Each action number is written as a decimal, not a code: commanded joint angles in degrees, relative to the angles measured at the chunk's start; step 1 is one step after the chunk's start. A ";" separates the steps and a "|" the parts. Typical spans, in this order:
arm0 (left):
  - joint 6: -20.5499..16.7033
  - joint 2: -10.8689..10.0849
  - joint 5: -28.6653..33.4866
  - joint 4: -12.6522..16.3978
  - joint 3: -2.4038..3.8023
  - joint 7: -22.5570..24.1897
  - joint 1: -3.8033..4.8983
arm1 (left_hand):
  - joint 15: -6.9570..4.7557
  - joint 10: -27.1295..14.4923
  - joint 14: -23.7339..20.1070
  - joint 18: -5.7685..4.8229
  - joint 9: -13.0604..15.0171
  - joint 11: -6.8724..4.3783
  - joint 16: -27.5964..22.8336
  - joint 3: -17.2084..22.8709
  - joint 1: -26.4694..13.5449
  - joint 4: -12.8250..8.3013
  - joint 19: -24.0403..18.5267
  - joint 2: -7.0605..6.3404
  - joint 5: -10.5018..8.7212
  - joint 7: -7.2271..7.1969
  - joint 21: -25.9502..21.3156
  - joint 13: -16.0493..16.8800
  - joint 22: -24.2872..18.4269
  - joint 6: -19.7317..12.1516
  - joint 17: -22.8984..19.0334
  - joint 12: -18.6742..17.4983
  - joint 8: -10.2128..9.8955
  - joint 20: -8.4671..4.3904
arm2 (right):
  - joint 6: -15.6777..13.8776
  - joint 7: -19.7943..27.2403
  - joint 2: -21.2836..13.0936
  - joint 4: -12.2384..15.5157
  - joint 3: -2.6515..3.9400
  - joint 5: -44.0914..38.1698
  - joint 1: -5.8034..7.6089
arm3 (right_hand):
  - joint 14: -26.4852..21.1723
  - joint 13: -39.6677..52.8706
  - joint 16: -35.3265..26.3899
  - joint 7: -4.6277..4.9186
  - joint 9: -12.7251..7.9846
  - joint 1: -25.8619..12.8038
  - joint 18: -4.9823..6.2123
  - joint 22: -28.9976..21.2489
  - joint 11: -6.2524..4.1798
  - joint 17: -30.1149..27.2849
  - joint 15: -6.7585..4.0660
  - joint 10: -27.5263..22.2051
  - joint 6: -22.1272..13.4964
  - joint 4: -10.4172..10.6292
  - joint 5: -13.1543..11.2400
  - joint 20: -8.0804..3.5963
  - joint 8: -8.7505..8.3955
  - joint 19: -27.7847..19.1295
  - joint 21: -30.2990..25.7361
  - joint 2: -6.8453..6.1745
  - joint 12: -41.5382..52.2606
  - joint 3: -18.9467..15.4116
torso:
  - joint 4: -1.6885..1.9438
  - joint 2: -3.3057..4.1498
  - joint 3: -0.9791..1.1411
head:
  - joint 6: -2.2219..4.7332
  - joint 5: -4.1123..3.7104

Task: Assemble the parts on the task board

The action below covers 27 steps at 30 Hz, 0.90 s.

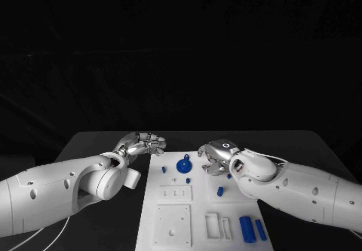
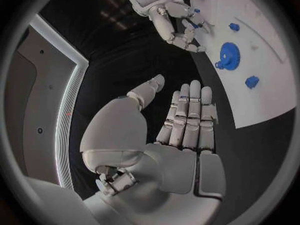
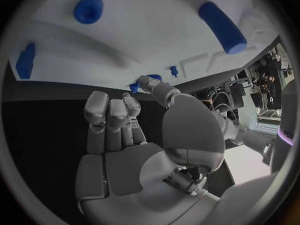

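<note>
The white task board (image 1: 198,202) lies in the middle of the table. On its far end sits a blue gear (image 1: 184,166) (image 2: 230,52), with small blue pegs (image 1: 163,169) (image 1: 220,191) near it. Two blue cylinders (image 1: 247,229) lie at the board's near right. My left hand (image 1: 142,144) (image 2: 187,130) hovers off the board's far left corner, fingers straight, holding nothing. My right hand (image 1: 217,157) (image 3: 134,135) hangs over the board's far right, just right of the gear, fingers loosely bent and empty; its thumb reaches toward the gear.
The board carries raised white blocks and slots (image 1: 174,193) (image 1: 217,226). In the right wrist view a blue cylinder (image 3: 222,26) and a round blue part (image 3: 88,9) lie on the board (image 3: 156,40). Black table (image 1: 98,144) surrounds the board.
</note>
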 commanded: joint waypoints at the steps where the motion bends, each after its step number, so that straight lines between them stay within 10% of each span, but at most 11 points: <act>1: 0.23 -0.08 0.21 0.08 0.05 0.75 0.09 | 0.11 0.09 0.41 1.07 0.06 0.32 -0.38 0.03 -0.53 0.24 -0.43 -0.08 0.17 0.39 0.26 -0.07 1.08 0.15 0.10 -0.22 -0.25 -0.01 | -1.12 12.28 -1.65 -0.87 0.15 16.90 1.27 | 0.07 -0.29 -0.53 -0.29 0.03 -0.40 5.55 0.72 -0.16 -0.04 0.14 -0.79 -0.01 0.40 -0.36 -0.29 0.02 -0.39 -0.44 -0.20 -0.52 -0.36 | -0.18 -0.02 -0.01 | 0.30 -0.20; 12: 0.40 -0.10 0.24 -1.44 0.04 1.02 0.08 | 0.07 0.22 0.50 1.10 0.11 0.23 -0.38 0.09 -0.52 0.24 -0.40 -0.07 0.16 0.33 0.31 -0.04 1.09 0.22 0.18 -0.16 -0.22 -0.05 | 3.01 19.39 -7.82 -3.77 1.15 25.74 1.79 | -0.11 -0.13 -1.07 0.65 0.47 -2.38 5.55 0.93 0.68 0.62 0.87 -1.74 0.08 -5.21 2.12 -0.35 0.52 -1.64 -0.49 3.57 -0.22 -8.94 | -1.27 -0.50 0.32 | 0.82 -0.35; 27: 0.98 0.74 0.58 -3.16 -0.08 1.15 -0.21 | 0.06 0.32 0.53 1.11 0.16 0.18 -0.42 0.14 -0.50 0.22 -0.40 -0.02 0.16 0.29 0.33 -0.02 1.09 0.28 0.25 -0.12 -0.20 -0.07 | 6.70 20.86 -9.94 -8.83 1.14 27.75 1.01 | -0.14 -0.24 -1.30 0.61 0.48 -2.25 5.55 0.89 0.64 0.85 0.81 -1.92 0.19 -6.83 2.91 -0.29 0.58 -1.95 -0.61 4.05 -0.26 -10.44 | -2.28 -0.63 1.27 | 0.40 -0.87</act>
